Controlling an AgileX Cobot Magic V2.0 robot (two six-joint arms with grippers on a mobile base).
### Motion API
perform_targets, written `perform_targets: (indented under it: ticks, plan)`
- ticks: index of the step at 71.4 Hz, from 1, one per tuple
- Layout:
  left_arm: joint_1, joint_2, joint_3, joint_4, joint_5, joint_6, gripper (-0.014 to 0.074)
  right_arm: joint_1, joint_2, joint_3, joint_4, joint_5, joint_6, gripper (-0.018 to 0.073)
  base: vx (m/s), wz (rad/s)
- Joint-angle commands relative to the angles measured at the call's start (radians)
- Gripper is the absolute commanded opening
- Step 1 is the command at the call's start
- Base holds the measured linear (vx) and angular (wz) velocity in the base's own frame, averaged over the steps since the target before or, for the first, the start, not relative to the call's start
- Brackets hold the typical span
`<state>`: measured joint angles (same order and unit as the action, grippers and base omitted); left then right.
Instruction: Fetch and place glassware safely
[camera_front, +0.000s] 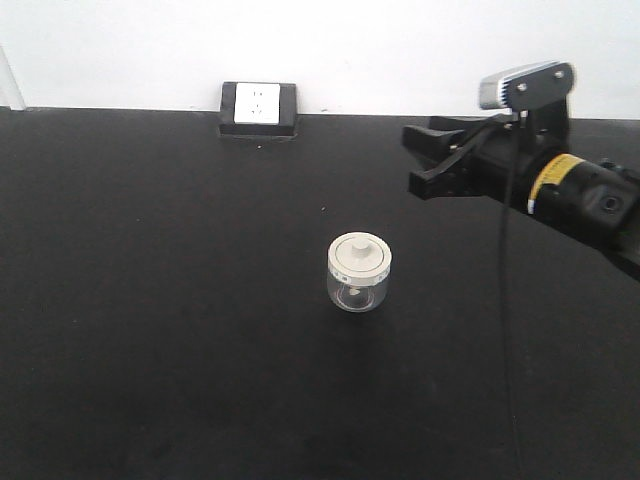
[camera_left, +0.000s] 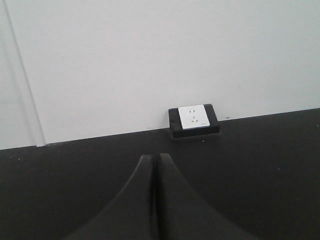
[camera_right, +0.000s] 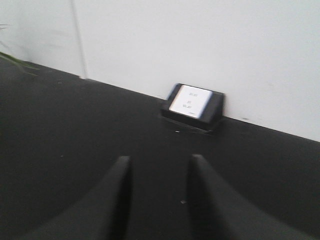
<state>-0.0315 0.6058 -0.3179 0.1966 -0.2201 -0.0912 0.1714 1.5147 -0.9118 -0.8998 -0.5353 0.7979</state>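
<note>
Black matting (camera_front: 150, 350) runs back to a white wall, where a socket box (camera_front: 258, 108) sits at the seam. From the front view, the right gripper (camera_front: 432, 160) hangs above the surface with its jaws parted a little, and the glass jar (camera_front: 359, 272) stands upright well below and ahead of those jaws, untouched. Glass is slick and round; a descent off-centre could nudge it over or roll it.

Through the left wrist view, the left gripper (camera_left: 154, 162) has its fingers pressed together, facing the socket box (camera_left: 194, 119); no jar lies before them.

Seen by the right wrist camera, the fingers (camera_right: 120, 172) stand narrowly apart and the jar is out of frame, so the approach is likely blind, and that gap may be too narrow for the lid.
</note>
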Motion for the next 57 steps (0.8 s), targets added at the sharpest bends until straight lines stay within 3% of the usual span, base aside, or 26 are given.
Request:
perform_targets:
  ticks: [1,4,21,57]
  plan:
    - [-0.004,0.008,-0.027,-0.008,-0.075,-0.008,-0.0007,-0.008,-0.125,0.031,0.059,0.032,0.009,0.0052,0.0,0.0]
    - [-0.004,0.008,-0.027,-0.008,-0.075,-0.008,-0.0007,-0.008,-0.167,0.064,0.071,0.056,0.008,-0.0015,0.0,0.0]
    - [-0.004,0.008,-0.027,-0.008,-0.075,-0.008,-0.0007,-0.008,-0.405,0.226,0.186,0.197,-0.028,-0.0007,0.0,0.0]
    - [-0.004,0.008,-0.027,-0.008,-0.075,-0.008,-0.0007,-0.008,-0.891,0.406,0.184,0.515,-0.091,-0.0003,0.0,0.0]
